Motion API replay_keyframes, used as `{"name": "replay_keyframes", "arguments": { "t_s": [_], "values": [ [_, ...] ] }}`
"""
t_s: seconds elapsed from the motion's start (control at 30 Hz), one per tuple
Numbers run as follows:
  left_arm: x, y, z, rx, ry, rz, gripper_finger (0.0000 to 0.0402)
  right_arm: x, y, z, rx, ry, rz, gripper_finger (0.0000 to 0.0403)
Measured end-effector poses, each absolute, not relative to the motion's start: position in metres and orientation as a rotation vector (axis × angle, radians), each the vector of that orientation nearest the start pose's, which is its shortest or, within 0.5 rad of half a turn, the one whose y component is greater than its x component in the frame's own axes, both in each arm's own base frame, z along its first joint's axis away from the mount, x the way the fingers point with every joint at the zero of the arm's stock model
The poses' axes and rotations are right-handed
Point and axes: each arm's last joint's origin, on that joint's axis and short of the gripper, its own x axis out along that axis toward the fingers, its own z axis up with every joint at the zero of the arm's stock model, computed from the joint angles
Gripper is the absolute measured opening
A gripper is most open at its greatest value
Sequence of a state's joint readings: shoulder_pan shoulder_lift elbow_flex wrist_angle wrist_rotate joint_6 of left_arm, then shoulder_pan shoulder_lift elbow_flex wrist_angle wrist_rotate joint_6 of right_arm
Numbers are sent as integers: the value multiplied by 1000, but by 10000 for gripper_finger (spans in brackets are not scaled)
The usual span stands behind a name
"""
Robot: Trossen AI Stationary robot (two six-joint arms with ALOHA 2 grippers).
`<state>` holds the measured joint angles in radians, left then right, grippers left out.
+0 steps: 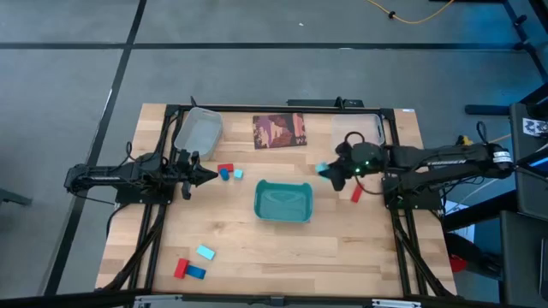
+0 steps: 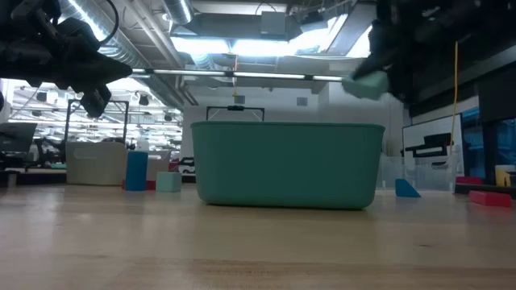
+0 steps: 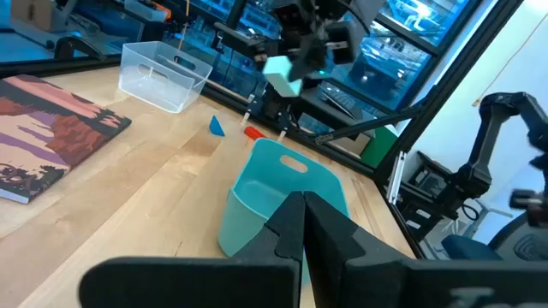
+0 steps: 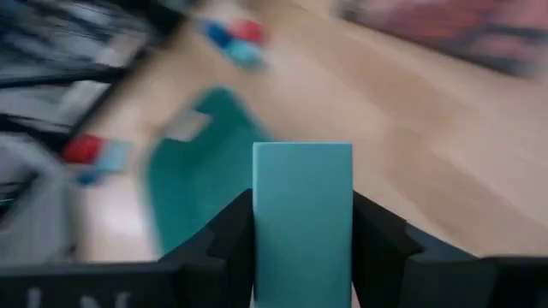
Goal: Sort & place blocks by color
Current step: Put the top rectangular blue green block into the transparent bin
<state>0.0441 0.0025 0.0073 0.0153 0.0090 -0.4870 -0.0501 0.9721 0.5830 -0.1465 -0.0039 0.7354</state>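
With right gripper [image 1: 329, 170] jaws clamped on a light cyan block [image 4: 302, 218] above the bench, just right of the teal tray [image 1: 283, 203], better carried squarely over the chosen spot, lowered, then released; left gripper [image 1: 205, 175] jaws together, idle.

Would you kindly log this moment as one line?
right claw: shut on cyan block, raised beside teal tray | left claw: shut, empty, waiting at left
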Motion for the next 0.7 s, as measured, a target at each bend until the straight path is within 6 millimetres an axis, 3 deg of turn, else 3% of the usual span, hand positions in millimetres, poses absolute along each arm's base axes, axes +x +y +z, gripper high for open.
{"name": "replay_keyframes", "arguments": {
  "t_s": [0.17,0.33,0.5,0.7],
  "values": [
    [97,4,167,-486,-29,30,0,215,-10,223,756,201,-86,139],
    [97,4,167,-486,-28,30,0,220,-3,237,761,-51,47,139],
    [97,4,167,-486,-29,30,0,224,5,251,723,-72,99,139],
    [97,7,168,-386,-51,117,0,225,13,251,630,-53,130,139]
  ]
}}
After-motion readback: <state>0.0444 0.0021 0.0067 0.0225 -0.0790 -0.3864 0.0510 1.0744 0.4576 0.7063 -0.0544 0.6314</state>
